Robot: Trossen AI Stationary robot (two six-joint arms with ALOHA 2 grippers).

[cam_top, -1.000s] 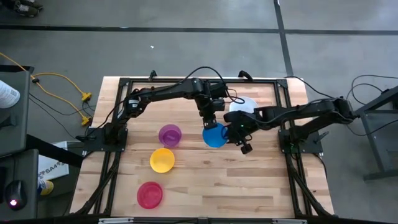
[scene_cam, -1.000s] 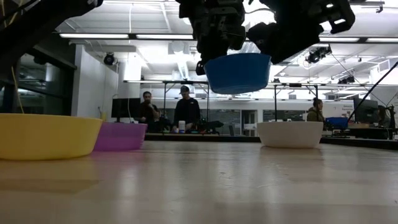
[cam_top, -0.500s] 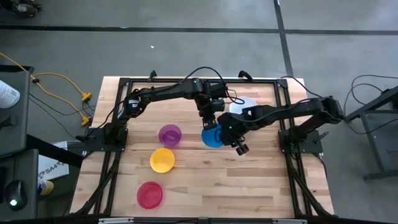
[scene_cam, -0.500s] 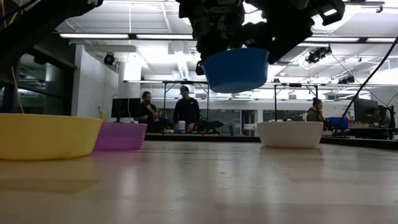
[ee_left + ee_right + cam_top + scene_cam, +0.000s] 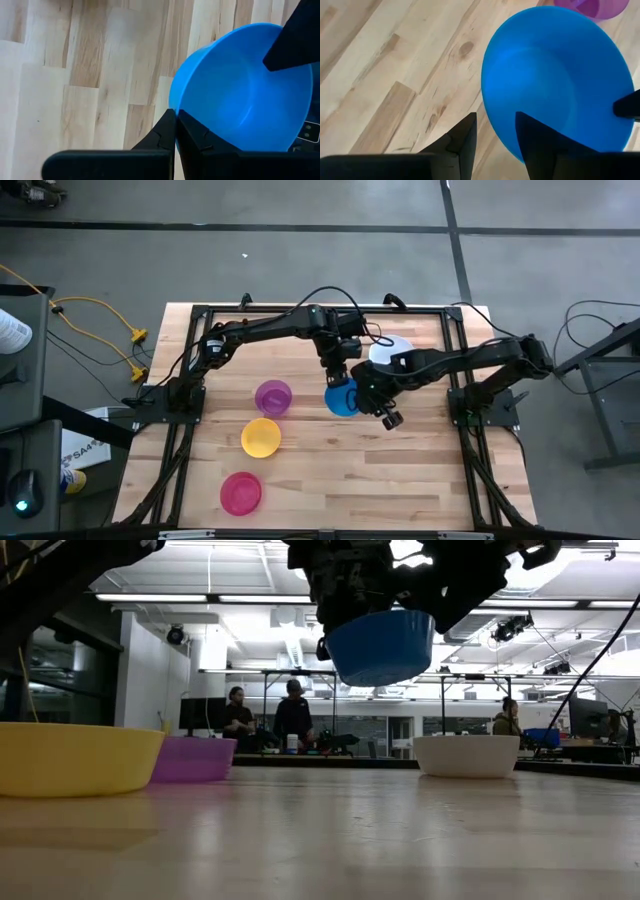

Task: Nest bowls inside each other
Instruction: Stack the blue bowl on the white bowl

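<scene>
Mid-handover above my table: my left gripper (image 5: pixel 175 131) pinches the round blue plastic bowl (image 5: pixel 380 644) by its rim, airborne, while my right gripper (image 5: pixel 495 131), jaws part open, straddles its opposite rim.

glossy plastic blue bowl (image 5: pixel 555 80), matt wood table (image 5: pixel 395 65)

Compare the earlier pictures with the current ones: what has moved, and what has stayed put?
The right gripper, open, turned slightly with its fingers at the rim of the blue bowl. The bowl rose slightly and tilted, held throughout in the air by the shut left gripper. The white, purple, yellow and red bowls stayed put.
</scene>
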